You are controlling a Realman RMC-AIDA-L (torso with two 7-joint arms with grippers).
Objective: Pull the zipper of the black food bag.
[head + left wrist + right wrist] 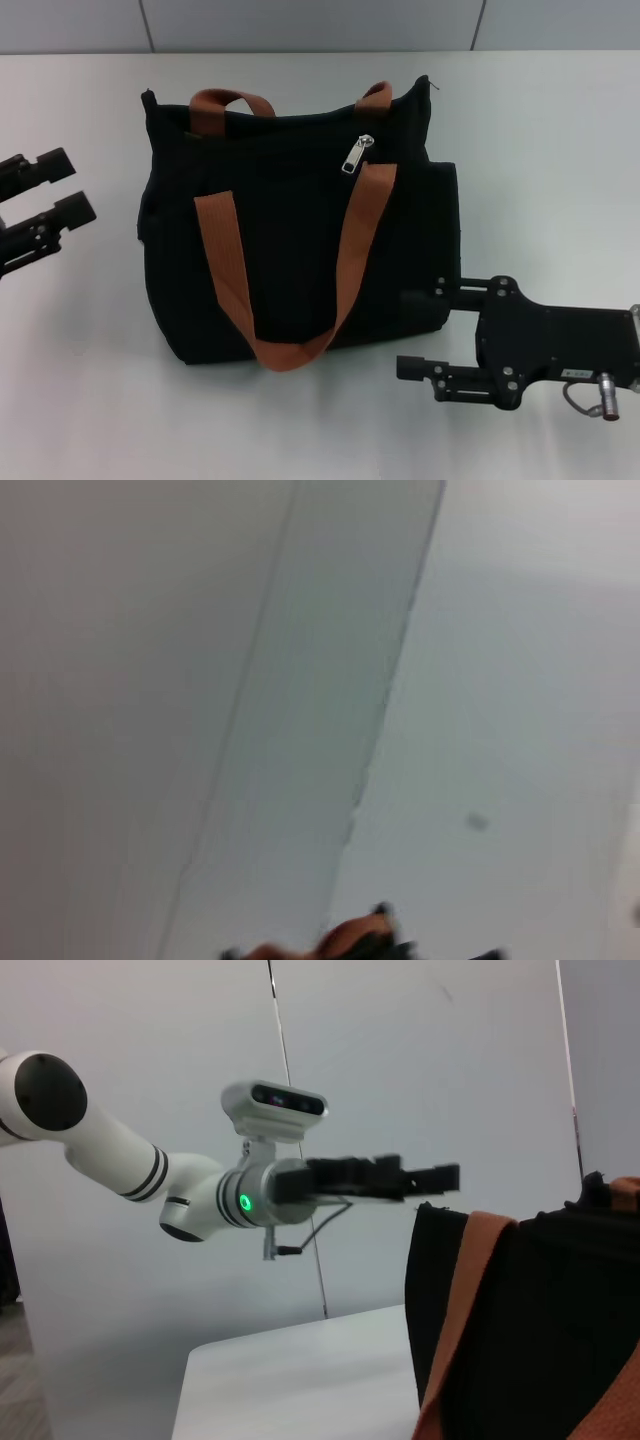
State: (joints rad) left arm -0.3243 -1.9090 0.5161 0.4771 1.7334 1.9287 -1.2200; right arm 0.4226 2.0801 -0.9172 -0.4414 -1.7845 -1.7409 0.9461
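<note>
The black food bag (290, 230) stands upright in the middle of the white table, with two orange-brown strap handles (350, 250). The silver zipper pull (357, 155) hangs near the bag's top edge, toward its right end. My right gripper (420, 328) is open, low beside the bag's lower right corner, fingers pointing at it. My left gripper (72, 187) is open at the table's left, apart from the bag; it also shows in the right wrist view (440, 1182). The bag's side fills only the right part of the right wrist view (530, 1330).
The white table (540, 150) reaches to a grey panelled wall (300, 22) at the back. The left wrist view shows mostly wall, with a sliver of the bag's top (360, 942).
</note>
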